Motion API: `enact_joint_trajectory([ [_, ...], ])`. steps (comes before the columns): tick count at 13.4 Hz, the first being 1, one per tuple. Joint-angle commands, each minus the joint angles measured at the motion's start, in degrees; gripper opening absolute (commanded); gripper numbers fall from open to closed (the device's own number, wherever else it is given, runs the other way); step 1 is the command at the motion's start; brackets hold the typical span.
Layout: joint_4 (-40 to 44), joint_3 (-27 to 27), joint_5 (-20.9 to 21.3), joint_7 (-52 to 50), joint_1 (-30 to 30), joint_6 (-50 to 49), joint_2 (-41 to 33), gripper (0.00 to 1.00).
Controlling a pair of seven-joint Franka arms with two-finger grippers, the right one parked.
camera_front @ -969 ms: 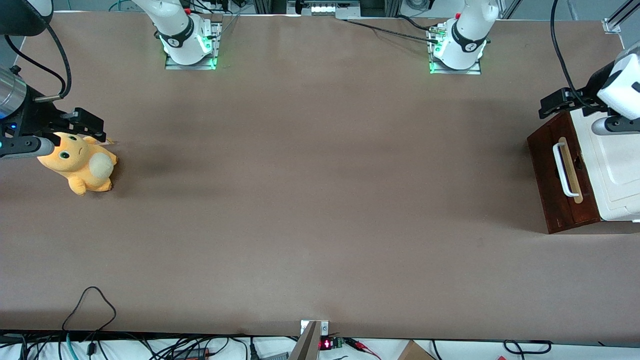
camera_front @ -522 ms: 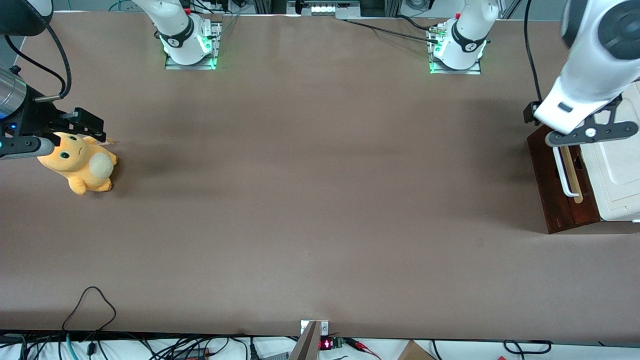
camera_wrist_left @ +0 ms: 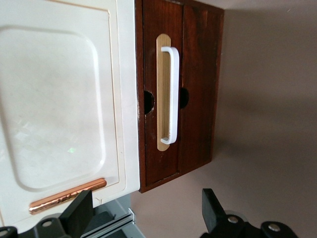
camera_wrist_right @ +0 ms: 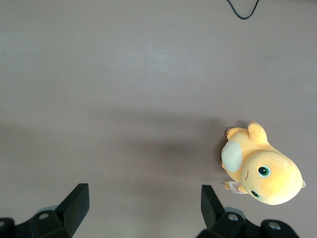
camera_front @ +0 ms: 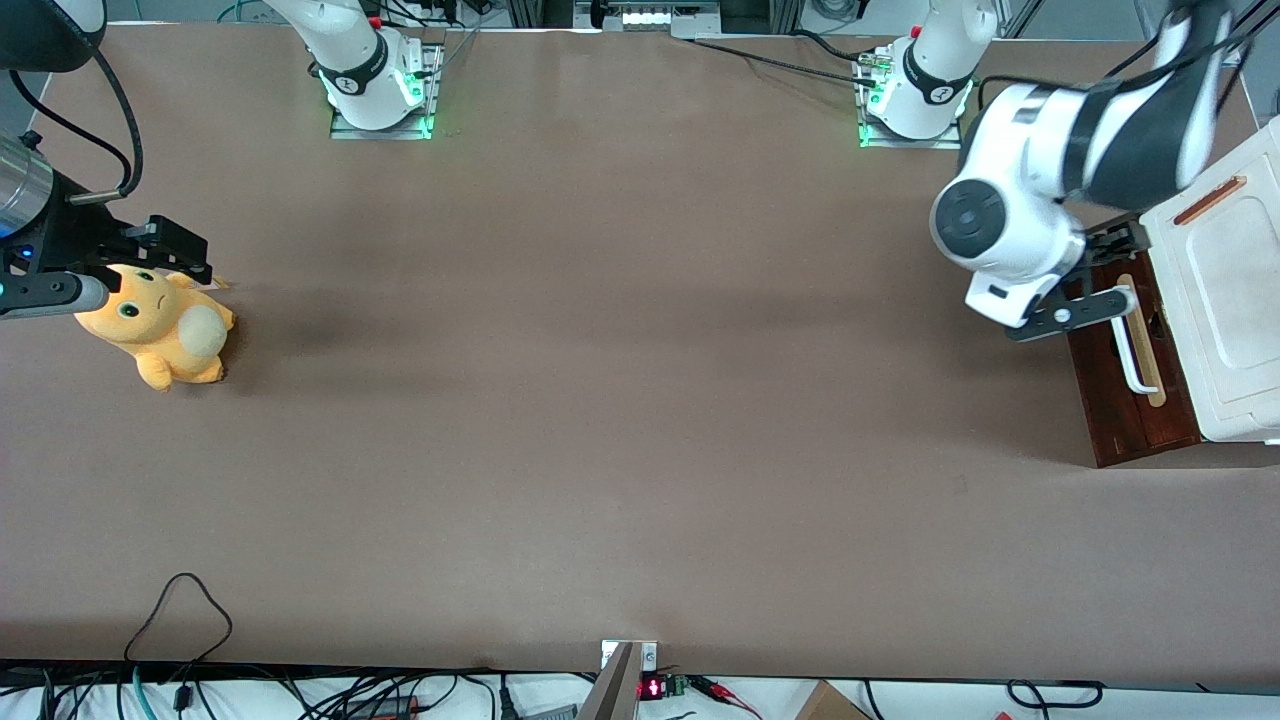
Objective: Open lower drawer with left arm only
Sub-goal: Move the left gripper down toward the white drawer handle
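Two spread fingers (camera_wrist_left: 79, 214) of the left arm's (camera_front: 1060, 160) gripper (camera_wrist_left: 143, 218) hang released, gripping nothing, in front of the lower drawer (camera_front: 1125, 370), shut, at the working arm's end of the table (camera_front: 600, 400), the upper drawer's white bar handle (camera_front: 1128, 340) running lengthwise toward the front camera.

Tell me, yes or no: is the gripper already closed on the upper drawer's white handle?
No. The gripper is open, its fingers apart from the white handle of the upper drawer.
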Motion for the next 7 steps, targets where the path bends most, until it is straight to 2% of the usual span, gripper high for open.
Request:
enact_joint_trajectory([
  [1, -4.5, -0.5, 5.8, -6.9, 0.1, 0.8, 2.4, 0.97],
  [3, -6.8, -0.8, 12.3, -9.7, 0.0, 0.9, 6.1, 0.95],
  [7, -7.0, -0.7, 19.6, -14.9, -0.5, -1.7, 12.8, 0.93],
])
